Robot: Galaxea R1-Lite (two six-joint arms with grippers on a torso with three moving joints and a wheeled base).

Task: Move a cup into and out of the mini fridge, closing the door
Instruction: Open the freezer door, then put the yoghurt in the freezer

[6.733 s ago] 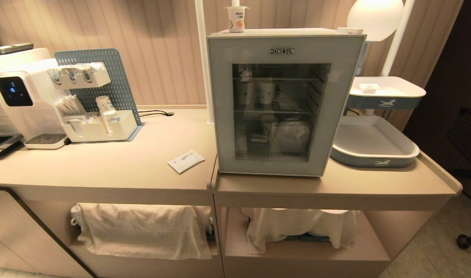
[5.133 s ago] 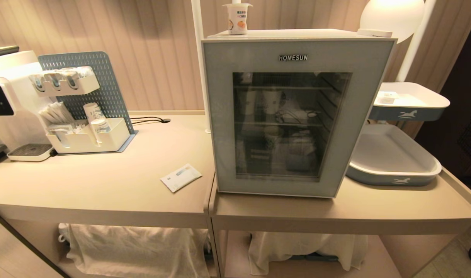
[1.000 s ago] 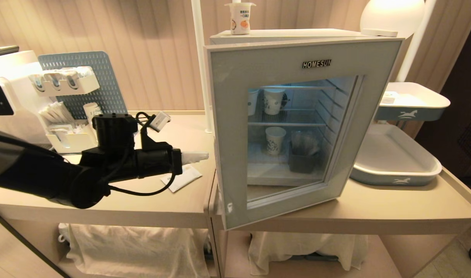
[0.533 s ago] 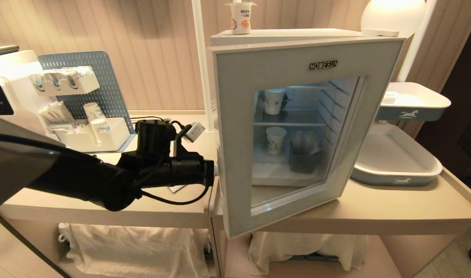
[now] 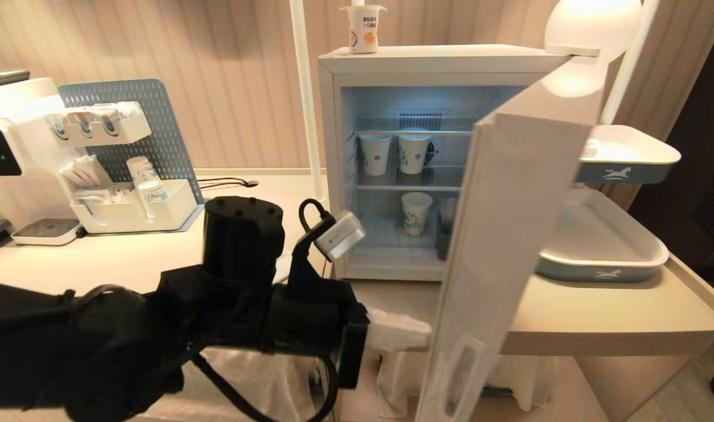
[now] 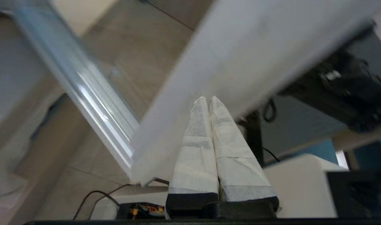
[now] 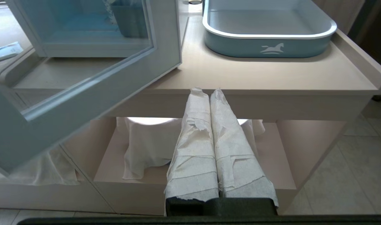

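The cup [image 5: 363,28], white with an orange fruit picture, stands on top of the mini fridge [image 5: 439,58]. The door [image 5: 509,234] is swung wide open and shows edge-on, so the lit shelves are exposed. My left gripper [image 5: 420,332] is shut, low in front of the fridge, its white-wrapped fingertips against the door's inner side. In the left wrist view the same gripper [image 6: 208,99] presses its tips on the door panel [image 6: 240,62]. My right gripper [image 7: 206,90] is shut and empty, parked below the counter's front edge, with the door [image 7: 84,93] to one side.
Three paper cups [image 5: 375,153] [image 5: 414,153] [image 5: 416,212] and a dark bin stand on the fridge shelves. Two blue-and-white trays [image 5: 603,258] [image 5: 626,164] sit right of the door. A water dispenser [image 5: 17,158] and a pegboard organiser [image 5: 128,176] are at the left. White cloths hang under the counter.
The door has swung from partly open to wide open. My left arm has moved right and toward the counter's front, its shut fingers following the door's inner side.
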